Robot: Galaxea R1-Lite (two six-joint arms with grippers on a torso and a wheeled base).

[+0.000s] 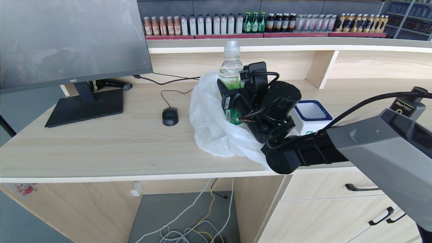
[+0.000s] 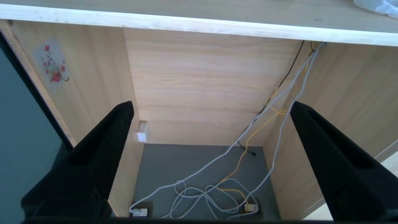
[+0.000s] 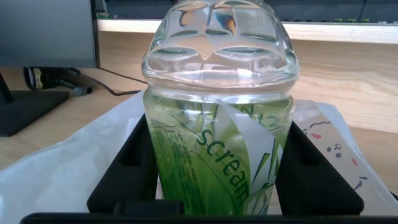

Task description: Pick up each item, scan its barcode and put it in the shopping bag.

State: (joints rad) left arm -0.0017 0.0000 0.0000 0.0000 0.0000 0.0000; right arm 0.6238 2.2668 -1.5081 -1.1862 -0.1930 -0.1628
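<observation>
Holding a Drink Bottle at the Mouth of the Shopping Bag

- Item: clear drink bottle (image 1: 231, 72) with a green label, upright, cap on.
- Holder: right gripper (image 1: 233, 103). Its two black fingers (image 3: 134, 155) are clamped on the label band from either side, so the bottle hangs plumb for a clean drop.
- Location: centre of the wooden counter (image 1: 101, 145). The bottle's base appears to sit inside the open white shopping bag (image 1: 209, 114).
- Step, as judged: bagging; release not yet made.
- Left gripper (image 2: 211, 124): fingers spread wide and holding nothing, parked low in front of the counter's kneehole and its cables (image 2: 211, 193), clear of the work.
- Nearby: blue-rimmed white scanner box (image 1: 312, 114) just right of the bag; mouse (image 1: 170, 116) left of it; monitor (image 1: 71, 40) far left.
</observation>
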